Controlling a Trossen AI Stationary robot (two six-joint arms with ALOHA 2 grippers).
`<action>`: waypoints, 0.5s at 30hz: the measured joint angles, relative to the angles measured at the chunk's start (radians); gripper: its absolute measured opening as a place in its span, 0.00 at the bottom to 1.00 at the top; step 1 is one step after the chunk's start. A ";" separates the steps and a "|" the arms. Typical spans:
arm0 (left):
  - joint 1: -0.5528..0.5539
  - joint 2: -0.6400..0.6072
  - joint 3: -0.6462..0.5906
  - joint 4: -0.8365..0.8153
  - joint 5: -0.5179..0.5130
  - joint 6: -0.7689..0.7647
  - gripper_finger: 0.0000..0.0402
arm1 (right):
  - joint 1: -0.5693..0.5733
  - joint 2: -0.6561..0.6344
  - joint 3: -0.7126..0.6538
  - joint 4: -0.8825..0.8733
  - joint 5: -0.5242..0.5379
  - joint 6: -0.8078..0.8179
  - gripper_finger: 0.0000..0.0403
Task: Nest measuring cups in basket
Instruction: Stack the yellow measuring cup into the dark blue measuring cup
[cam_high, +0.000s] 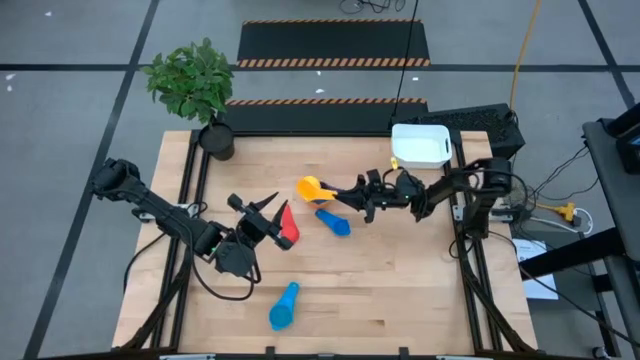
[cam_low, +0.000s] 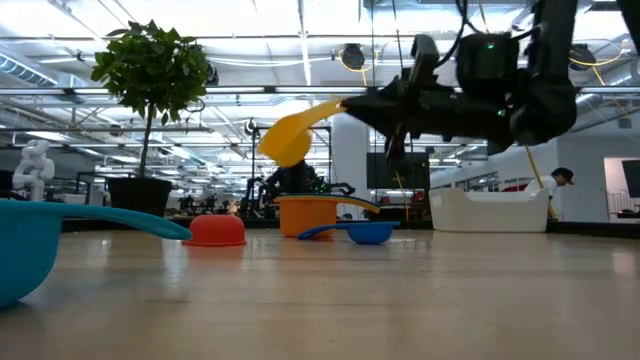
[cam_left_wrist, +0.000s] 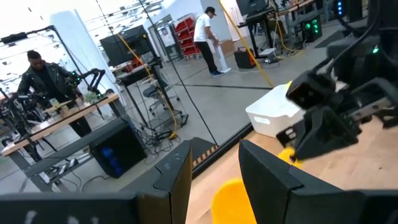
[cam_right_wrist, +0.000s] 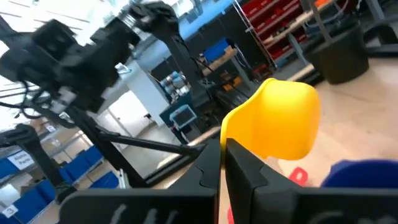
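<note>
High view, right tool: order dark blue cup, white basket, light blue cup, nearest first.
From the right tool, which holds the yellow cup:
1. Dark blue cup, just below it, table centre.
2. White basket, far right edge.
3. Light blue cup, near front edge.

Yellow cup (cam_low: 290, 135) aloft, others scattered

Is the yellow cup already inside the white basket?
No. In the low view, the right gripper holds the yellow cup by its handle in the air, away from the basket.
</note>
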 joint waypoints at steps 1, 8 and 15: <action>0.001 0.000 0.000 0.000 0.000 0.001 0.34 | 0.000 0.020 0.011 0.000 0.000 0.002 0.00; 0.001 0.000 0.000 0.000 0.000 0.001 0.34 | -0.014 0.090 0.039 0.022 -0.002 0.024 0.00; 0.001 0.000 0.000 -0.001 0.000 0.001 0.34 | -0.058 0.095 0.030 0.023 -0.095 0.054 0.00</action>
